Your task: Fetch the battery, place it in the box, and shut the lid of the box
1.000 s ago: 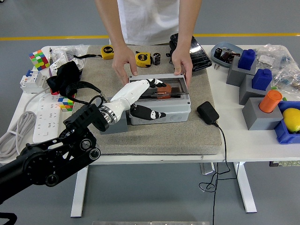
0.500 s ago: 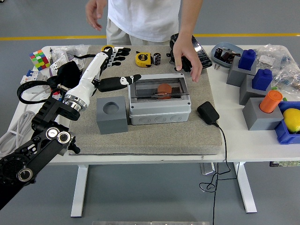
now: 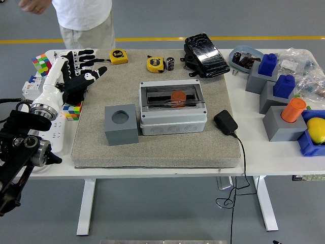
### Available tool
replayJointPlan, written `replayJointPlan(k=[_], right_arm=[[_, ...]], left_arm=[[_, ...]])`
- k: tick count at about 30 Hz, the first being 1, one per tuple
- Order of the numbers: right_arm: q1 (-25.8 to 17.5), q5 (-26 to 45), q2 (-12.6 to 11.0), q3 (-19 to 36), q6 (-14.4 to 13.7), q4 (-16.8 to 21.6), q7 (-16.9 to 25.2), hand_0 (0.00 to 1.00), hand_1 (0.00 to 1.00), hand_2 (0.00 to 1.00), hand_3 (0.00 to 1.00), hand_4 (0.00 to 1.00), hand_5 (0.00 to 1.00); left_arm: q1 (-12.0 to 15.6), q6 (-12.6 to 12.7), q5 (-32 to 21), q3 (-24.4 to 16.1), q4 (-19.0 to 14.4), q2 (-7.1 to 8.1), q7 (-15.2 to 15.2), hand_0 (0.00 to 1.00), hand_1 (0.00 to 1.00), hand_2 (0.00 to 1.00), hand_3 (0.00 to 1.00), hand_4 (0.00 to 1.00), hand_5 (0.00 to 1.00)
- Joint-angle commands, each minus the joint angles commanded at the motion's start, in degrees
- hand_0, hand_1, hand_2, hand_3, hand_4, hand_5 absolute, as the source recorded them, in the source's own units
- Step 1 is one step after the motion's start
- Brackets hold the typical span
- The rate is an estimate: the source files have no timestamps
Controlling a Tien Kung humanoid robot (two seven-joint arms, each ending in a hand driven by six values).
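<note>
Box point(image 3: 173, 108), lid closed, battery point(image 3: 177, 97) inside; task judged all but complete.

Item: grey box with clear lid lying flat, centre of the beige mat point(image 3: 152, 145) on the worktop point(image 3: 254, 152); battery, an orange disc, visible through the lid. Left hand point(image 3: 81, 63): fingers spread, grasping nothing, at the mat's far-left corner, well apart from the box. Handling note: check the lid sits flush all round; withdraw clear of the grey block point(image 3: 122, 124).
</note>
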Motion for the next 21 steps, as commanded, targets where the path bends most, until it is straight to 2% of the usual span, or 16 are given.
replayJointPlan(k=[4, 9, 21], right_arm=[[-1.06, -0.16, 0.17, 0.76, 0.01, -0.11, -0.05, 0.677, 0.719, 0.714, 0.688, 0.998, 0.693], [-1.51, -0.60, 0.71, 1.46, 0.11, -0.03, 0.04, 0.677, 0.720, 0.715, 0.688, 0.998, 0.693], [-1.96, -0.89, 0.38, 2.77, 0.09, -0.17, 0.02, 0.677, 0.720, 0.715, 0.688, 0.998, 0.693]], left_arm=[[1.62, 0.14, -0.05, -1.53, -0.73, -0.49, -0.20, 0.596, 0.704, 0.714, 0.690, 0.949, 0.242], [2.87, -0.62, -5.05, -2.47, -0.89, -0.14, 0.13, 0.574, 0.699, 0.712, 0.686, 0.945, 0.240], [5.55, -1.15, -4.45, -7.09, -1.38, 0.92, -0.24, 0.566, 0.694, 0.707, 0.676, 0.933, 0.227]])
